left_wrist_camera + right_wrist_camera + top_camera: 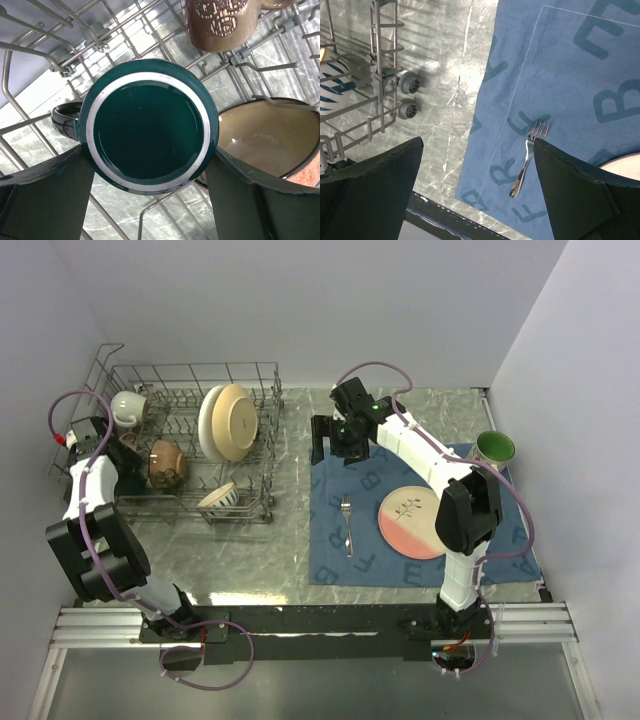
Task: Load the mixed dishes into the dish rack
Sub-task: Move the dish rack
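Observation:
The grey wire dish rack (190,373) stands at the far left and holds a white plate and a tan plate (231,422) on edge, a white mug (127,406), a brown dish (165,462) and a striped bowl (218,498). Inside it, my left gripper (147,150) is shut on a dark green mug (150,125), base toward the camera, next to a brown patterned mug (222,22). My right gripper (480,150) hangs open and empty above the placemat's left edge. A metal fork (528,157), a pink-and-cream plate (412,522) and a green bowl (495,448) sit to the right.
The blue lettered placemat (480,552) covers the right half of the marbled table. A tan bowl (265,137) lies in the rack right beside the green mug. The rack's tall wire sides and wheels (406,95) border the strip of table between rack and placemat.

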